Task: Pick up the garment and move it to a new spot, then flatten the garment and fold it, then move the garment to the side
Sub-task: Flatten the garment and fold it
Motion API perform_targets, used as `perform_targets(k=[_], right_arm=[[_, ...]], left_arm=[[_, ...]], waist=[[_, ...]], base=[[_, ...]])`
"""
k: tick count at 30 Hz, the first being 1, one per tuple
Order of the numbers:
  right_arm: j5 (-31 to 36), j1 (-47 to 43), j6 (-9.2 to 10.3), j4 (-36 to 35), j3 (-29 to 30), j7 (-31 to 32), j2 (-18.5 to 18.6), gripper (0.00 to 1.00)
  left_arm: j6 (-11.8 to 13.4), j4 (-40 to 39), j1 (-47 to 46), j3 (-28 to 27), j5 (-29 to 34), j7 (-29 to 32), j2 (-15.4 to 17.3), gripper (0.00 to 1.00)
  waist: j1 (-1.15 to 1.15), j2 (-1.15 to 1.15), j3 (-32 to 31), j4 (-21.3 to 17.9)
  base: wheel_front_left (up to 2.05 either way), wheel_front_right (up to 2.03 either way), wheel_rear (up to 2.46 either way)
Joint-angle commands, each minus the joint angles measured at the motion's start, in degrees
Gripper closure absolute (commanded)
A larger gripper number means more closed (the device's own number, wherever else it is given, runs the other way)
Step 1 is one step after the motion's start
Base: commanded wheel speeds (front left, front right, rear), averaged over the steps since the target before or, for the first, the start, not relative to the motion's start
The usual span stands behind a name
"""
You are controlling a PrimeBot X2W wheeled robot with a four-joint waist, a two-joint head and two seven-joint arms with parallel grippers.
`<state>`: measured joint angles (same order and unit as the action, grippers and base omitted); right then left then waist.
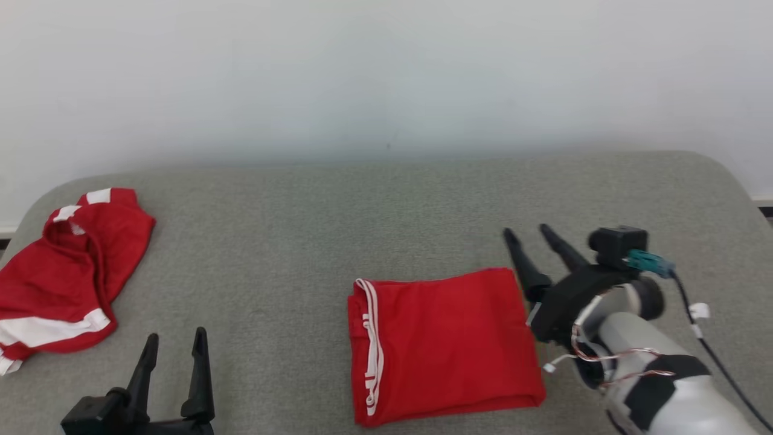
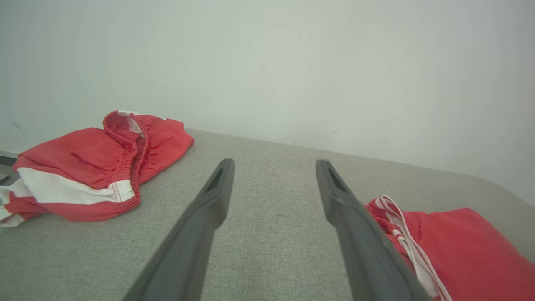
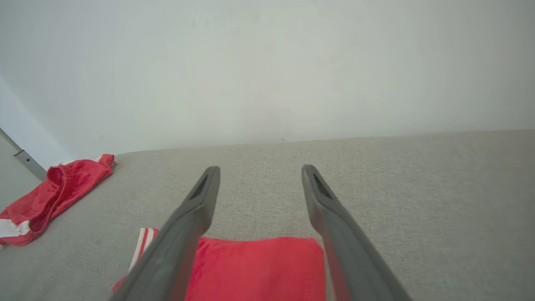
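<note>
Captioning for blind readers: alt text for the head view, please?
A neatly folded red fabric garment with white stripes lies on a grey fabric-covered table, the open right gripper at its right edge. A crumpled red-and-white garment sits far left; the open left gripper is at lower left.

On the padded surface in front of me lie 2 pieces of clothing. The folded garment sits right of centre, toward the front. The other garment lies well apart from it at the far left edge. My left gripper is at the front, between the 2. My right gripper is at the folded garment's right rear corner. The wall stands behind the surface.
</note>
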<state>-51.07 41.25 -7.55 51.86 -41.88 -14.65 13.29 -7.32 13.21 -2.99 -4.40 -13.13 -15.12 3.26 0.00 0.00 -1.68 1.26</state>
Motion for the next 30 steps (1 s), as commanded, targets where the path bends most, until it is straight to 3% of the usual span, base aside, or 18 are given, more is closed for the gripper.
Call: perform_targets(k=[1, 7, 14, 30], right_arm=[[1.3, -1.1, 0.13, -0.5, 0.7, -0.3, 1.1, 0.0], [9.0, -7.0, 0.13, -5.8, 11.2, -0.4, 5.8, 0.0], [17.2, -16.1, 0.13, -10.1, 21.6, -0.5, 6.4, 0.0], [25.3, -24.2, 0.13, -16.9, 26.8, 1.8, 4.6, 0.0]], left_arm=[[0.1, -0.3, 0.7, -0.4, 0.4, 0.0, -0.1, 0.0], [0.2, -0.7, 1.6, -1.6, 0.6, 0.0, -0.2, 0.0], [0.3, -0.3, 2.9, -2.8, 0.9, 0.0, -0.3, 0.0], [-0.1, 1.7, 4.1, -3.3, 2.2, 0.0, -0.3, 0.0]], waist=[[0.0, 0.0, -0.9, -1.4], [0.0, 0.0, -1.8, -2.8], [0.0, 0.0, -3.0, -3.9], [0.0, 0.0, -4.0, -4.5]], base=[[0.0, 0.0, 0.0], [0.0, 0.0, 0.0], [0.0, 0.0, 0.0], [0.0, 0.0, 0.0]])
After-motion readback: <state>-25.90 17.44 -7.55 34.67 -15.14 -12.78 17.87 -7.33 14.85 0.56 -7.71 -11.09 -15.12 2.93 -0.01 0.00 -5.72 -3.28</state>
